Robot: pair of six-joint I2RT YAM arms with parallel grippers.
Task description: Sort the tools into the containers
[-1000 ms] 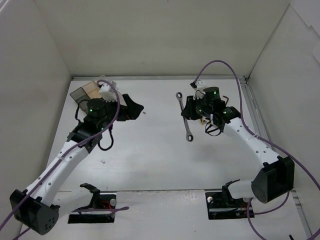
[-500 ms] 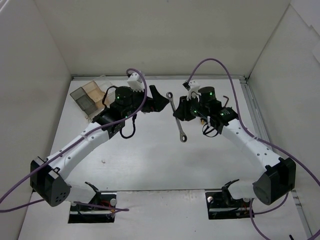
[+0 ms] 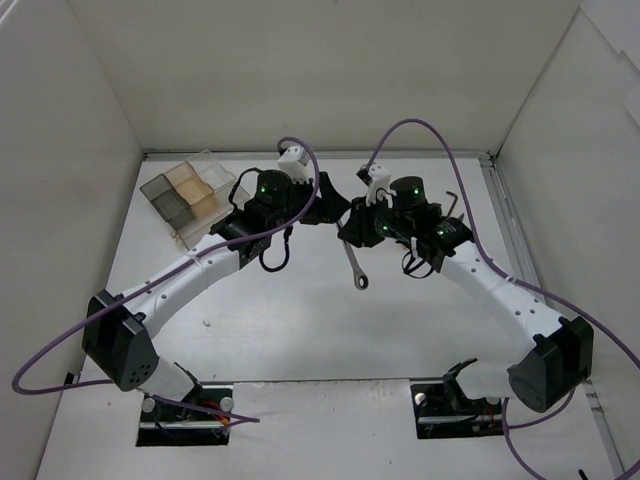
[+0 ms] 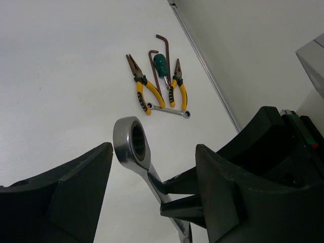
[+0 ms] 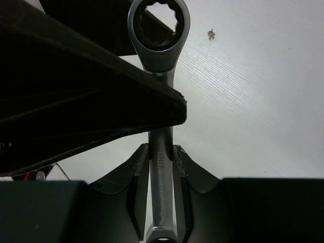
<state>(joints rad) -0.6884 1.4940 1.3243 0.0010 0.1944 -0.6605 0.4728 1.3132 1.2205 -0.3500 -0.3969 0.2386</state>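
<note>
My right gripper is shut on the shaft of a silver ring wrench, holding it above the table mid-scene. My left gripper is open, its two jaws standing on either side of the wrench's ring end with a gap on both sides. One left finger crosses the right wrist view. The clear organiser tray sits at the back left. On the table lie two yellow-handled pliers, a green-handled screwdriver, two dark hex keys and a slim small wrench.
White walls close in the table on the left, back and right. Purple cables arch over both wrists. A hex key shows beside the right arm. Black base mounts sit at the near edge.
My left arm has swung right, away from the tray, up to the wrench. The right gripper has carried the wrench leftward to meet it. The left jaws have narrowed somewhat.
</note>
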